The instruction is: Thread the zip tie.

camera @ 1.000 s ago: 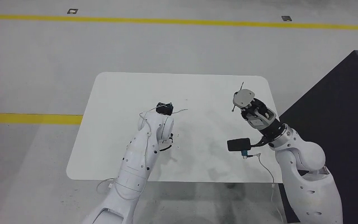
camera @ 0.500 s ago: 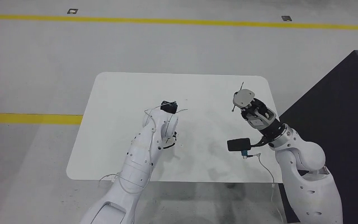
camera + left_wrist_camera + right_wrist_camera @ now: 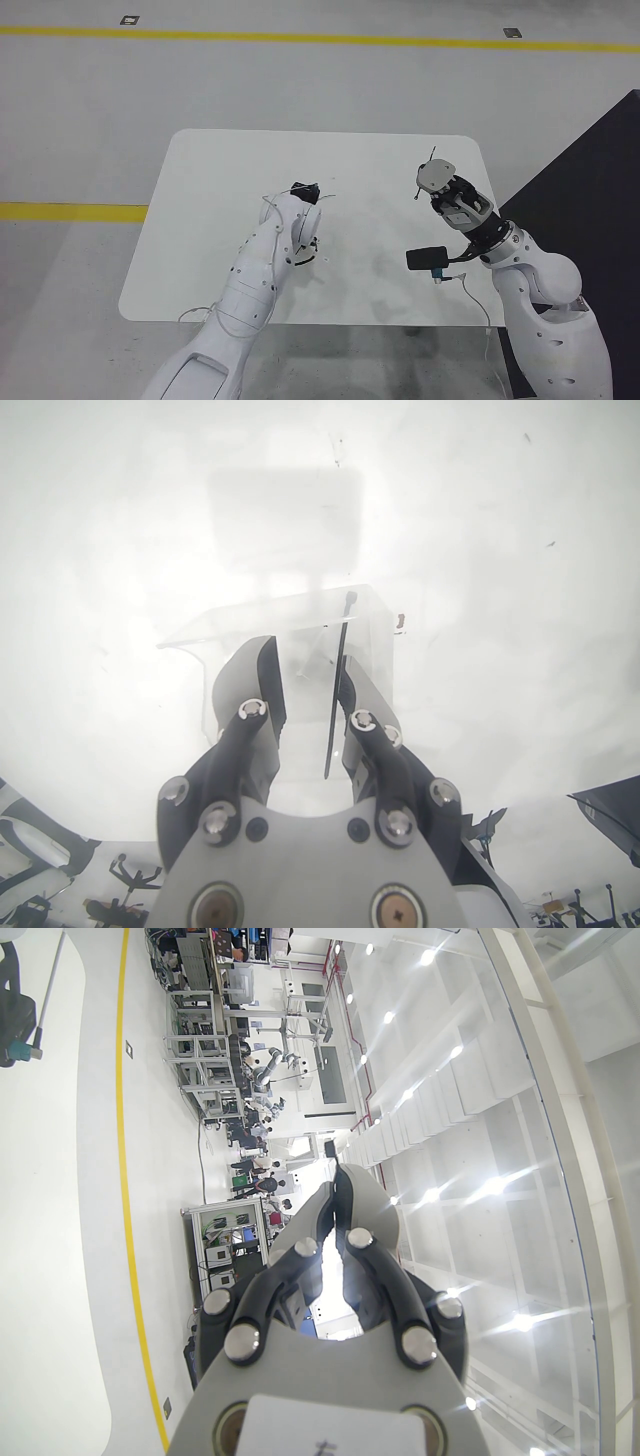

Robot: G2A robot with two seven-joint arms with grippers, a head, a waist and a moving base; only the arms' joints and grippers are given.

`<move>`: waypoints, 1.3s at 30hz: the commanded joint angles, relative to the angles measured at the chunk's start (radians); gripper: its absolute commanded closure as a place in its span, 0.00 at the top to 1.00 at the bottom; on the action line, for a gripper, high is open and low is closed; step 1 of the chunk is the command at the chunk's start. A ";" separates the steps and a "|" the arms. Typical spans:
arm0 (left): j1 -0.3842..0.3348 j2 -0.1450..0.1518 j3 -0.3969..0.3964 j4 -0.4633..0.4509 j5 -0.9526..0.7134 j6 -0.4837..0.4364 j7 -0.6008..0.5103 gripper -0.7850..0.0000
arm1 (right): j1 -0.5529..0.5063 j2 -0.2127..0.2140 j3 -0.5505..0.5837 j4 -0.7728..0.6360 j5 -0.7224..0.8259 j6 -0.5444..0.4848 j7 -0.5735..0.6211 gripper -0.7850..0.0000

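A black zip tie (image 3: 336, 680) lies on a clear plastic stand (image 3: 280, 612) on the white table (image 3: 210, 210). Its head points away from my left wrist. My left gripper (image 3: 307, 650) is open and hangs low over the stand, one finger on each side of the tie, which runs close along one finger (image 3: 356, 692). In the top view this gripper (image 3: 304, 191) is near the table's middle. My right gripper (image 3: 340, 1178) is held up at the table's right side (image 3: 437, 176), pointing upward and shut on a second black zip tie (image 3: 330, 1148), whose head sticks out past the fingertips.
A black box with a teal plug and a thin cable (image 3: 428, 259) hangs from the right forearm above the table's front right. A dark panel (image 3: 600, 170) stands just past the table's right edge. Open floor with yellow lines lies beyond.
My left gripper has shifted a little to the right over the stand, and its wrist has turned. The right arm has kept still with its zip tie.
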 commanded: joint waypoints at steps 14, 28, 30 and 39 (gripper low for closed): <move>-0.018 -0.005 0.014 0.023 -0.008 0.011 0.002 0.00 | 0.000 0.000 0.000 0.000 0.000 0.000 0.000 0.00; -0.019 -0.005 0.012 0.031 -0.013 0.014 0.004 0.36 | 0.000 0.000 0.000 0.000 0.000 0.000 0.000 0.00; -0.020 -0.005 0.011 0.036 -0.017 0.014 0.009 0.35 | 0.000 0.000 0.000 0.000 0.000 0.000 0.000 0.00; -0.031 -0.007 0.014 0.057 -0.022 0.009 0.019 0.29 | 0.000 0.000 0.000 0.000 0.000 0.000 0.000 0.00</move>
